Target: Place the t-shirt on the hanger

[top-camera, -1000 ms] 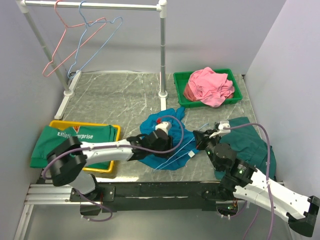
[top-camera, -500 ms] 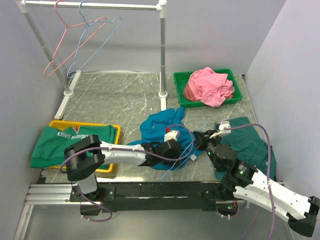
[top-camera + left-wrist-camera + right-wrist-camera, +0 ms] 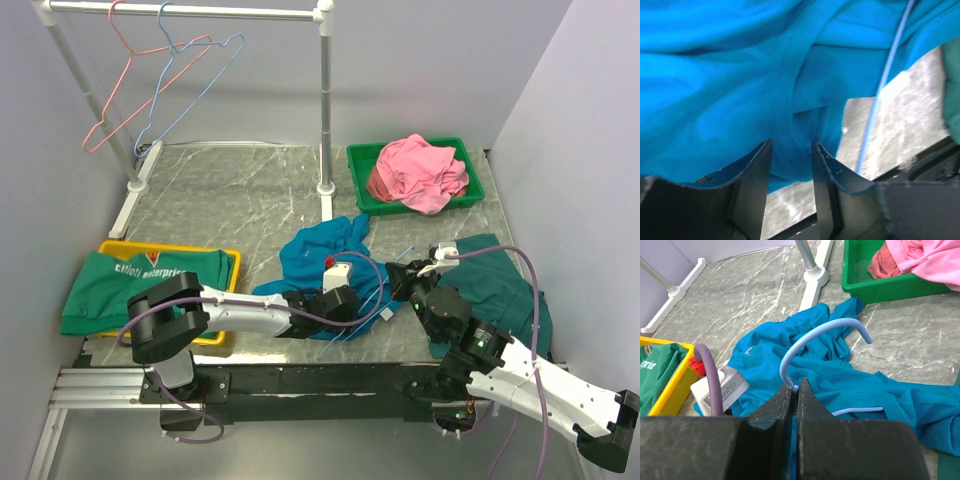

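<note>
The teal-blue t-shirt (image 3: pixel 312 255) lies crumpled on the marble table. It fills the left wrist view (image 3: pixel 740 75) and shows in the right wrist view (image 3: pixel 840 375). My left gripper (image 3: pixel 358 303) sits low at the shirt's near edge. Its jaws (image 3: pixel 790 150) stand apart, with a fold of the cloth at their tips. My right gripper (image 3: pixel 398 275) is shut (image 3: pixel 797 387) on the wire of the light-blue hanger (image 3: pixel 825 330), just below its hook. The hanger's wire (image 3: pixel 372 298) lies partly under the shirt and also shows in the left wrist view (image 3: pixel 885 85).
A rack (image 3: pixel 325 100) at the back holds a pink-red hanger (image 3: pixel 120 90) and another light-blue one (image 3: pixel 195 80). A green tray (image 3: pixel 360 160) holds a pink garment (image 3: pixel 420 170). A yellow bin (image 3: pixel 232 262) holds a dark green shirt (image 3: pixel 140 275). Another dark green shirt (image 3: pixel 500 280) lies to the right.
My left gripper has moved down a little at the shirt's near right edge, beside the hanger wire. The right gripper has kept its hold on the hanger.
</note>
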Robot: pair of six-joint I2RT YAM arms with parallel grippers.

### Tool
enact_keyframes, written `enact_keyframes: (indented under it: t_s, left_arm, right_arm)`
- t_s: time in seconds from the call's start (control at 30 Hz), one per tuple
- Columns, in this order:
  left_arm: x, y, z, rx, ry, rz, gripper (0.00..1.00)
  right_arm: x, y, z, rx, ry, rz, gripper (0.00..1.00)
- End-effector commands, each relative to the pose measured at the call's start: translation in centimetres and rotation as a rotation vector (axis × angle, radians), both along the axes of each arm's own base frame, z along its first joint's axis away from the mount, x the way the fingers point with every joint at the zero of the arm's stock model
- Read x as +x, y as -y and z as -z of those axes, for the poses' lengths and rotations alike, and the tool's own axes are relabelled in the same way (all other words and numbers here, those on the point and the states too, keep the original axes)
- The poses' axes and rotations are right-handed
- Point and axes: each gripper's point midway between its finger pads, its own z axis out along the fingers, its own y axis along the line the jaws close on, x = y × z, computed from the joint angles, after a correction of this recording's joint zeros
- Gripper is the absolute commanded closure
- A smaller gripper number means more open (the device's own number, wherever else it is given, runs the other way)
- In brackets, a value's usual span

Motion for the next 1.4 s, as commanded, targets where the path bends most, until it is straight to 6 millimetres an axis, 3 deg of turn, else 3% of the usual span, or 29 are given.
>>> enact_keyframes:
  t_s: [0.0, 0.5, 0.7, 0.87, 1.03, 1.17, 1.27, 1.33, 1.37]
  left_arm:
    - [-0.6, -0.7, -1.1, 0.010, 0.017, -0.011, 0.54]
    - [-2.1, 1.3, -0.8, -0.026, -0.013, 0.033, 0.55]
    - [-2.5, 1.7, -0.1, -0.035, -0.037, 0.051, 0.66]
    - [-2.8, 1.1, -0.1, -0.056, -0.049, 0.037, 0.82]
    - [-2.2, 0.0, -1.8, -0.088, -0.018, 0.007, 0.98]
    - [-1.3, -1.6, -3.2, -0.129, 0.022, -0.043, 0.99]
    - [-0.5, -3.1, -6.0, -0.202, 0.078, -0.084, 0.99]
    - [-0.2, -4.1, -6.7, -0.225, 0.101, -0.104, 0.99]
    - [0.2, -4.6, -8.4, -0.269, 0.129, -0.125, 0.99]
  right_arm:
    - [0.3, 0.1, -0.6, 0.039, 0.007, 0.030, 1.00]
    - [0.3, 0.1, -0.5, 0.048, 0.008, 0.031, 1.00]
    - [0.5, -0.1, -1.0, 0.036, 0.005, 0.038, 1.00]
    - [0.8, 0.1, -1.5, 0.030, 0.012, 0.053, 1.00]
    - [1.2, 0.3, -2.3, 0.021, 0.018, 0.085, 1.00]
    - [1.9, 0.7, -4.2, 0.022, 0.038, 0.137, 1.00]
    - [2.4, 1.1, -6.0, 0.021, 0.058, 0.184, 1.00]
    - [2.9, 1.5, -6.7, 0.006, 0.064, 0.228, 1.00]
    - [3.0, 1.6, -7.9, 0.007, 0.078, 0.241, 1.00]
